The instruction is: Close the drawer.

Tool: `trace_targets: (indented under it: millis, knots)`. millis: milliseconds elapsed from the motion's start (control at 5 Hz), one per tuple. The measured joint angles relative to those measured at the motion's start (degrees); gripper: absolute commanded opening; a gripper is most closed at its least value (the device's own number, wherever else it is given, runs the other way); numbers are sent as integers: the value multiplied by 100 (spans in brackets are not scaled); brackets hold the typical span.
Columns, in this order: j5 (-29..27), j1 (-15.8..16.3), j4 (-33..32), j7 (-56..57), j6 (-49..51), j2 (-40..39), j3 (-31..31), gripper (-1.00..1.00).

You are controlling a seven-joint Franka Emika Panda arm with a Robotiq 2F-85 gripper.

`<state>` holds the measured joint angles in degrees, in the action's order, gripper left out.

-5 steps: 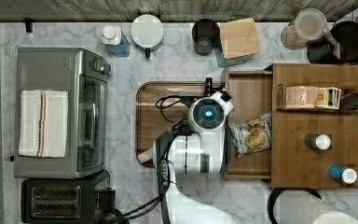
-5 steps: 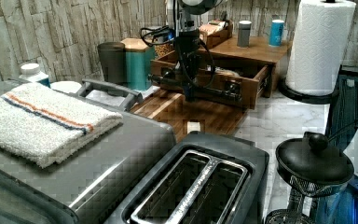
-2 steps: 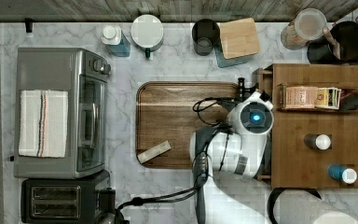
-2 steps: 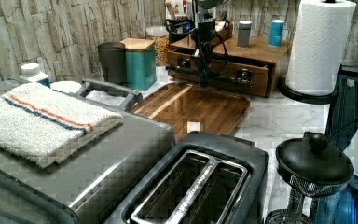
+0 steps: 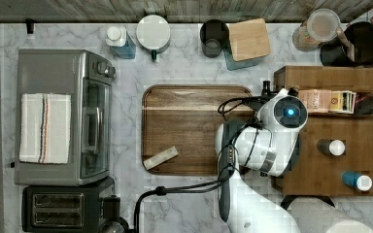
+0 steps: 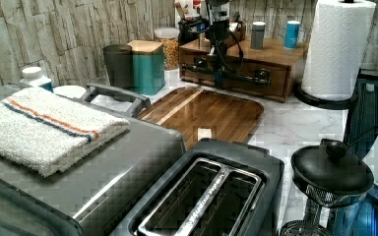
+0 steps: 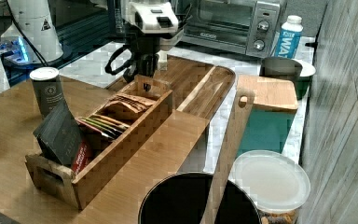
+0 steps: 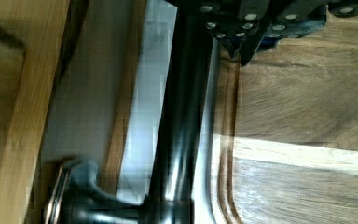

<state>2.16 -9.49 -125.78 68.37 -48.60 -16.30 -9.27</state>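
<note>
One wooden tray [image 6: 211, 110] lies beside drawer [image 6: 236, 78] front.

Drawer [image 6: 236, 81] matt light wood, glossy black metal handle [image 8: 182, 116]; tray [image 5: 189, 128] smooth dark wood; countertop [image 5: 184, 60] marble.

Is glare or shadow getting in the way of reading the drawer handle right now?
Wrist view: a pale streak runs along the black handle, and a strip of lighter wood crosses the wooden tray; the bar's outline stays readable. Left view: the drawer front sits in shade, with the handle dark against it. Top view: even light, but the arm overhangs the drawer front.
</note>
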Motion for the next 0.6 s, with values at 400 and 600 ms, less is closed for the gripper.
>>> trace_targets:
  millis: [400,600]
  knots:
    - [71,87,45,0,-134,-60,-36,-100]
    - [71,109,90,0,-123,-92,-52,-100]
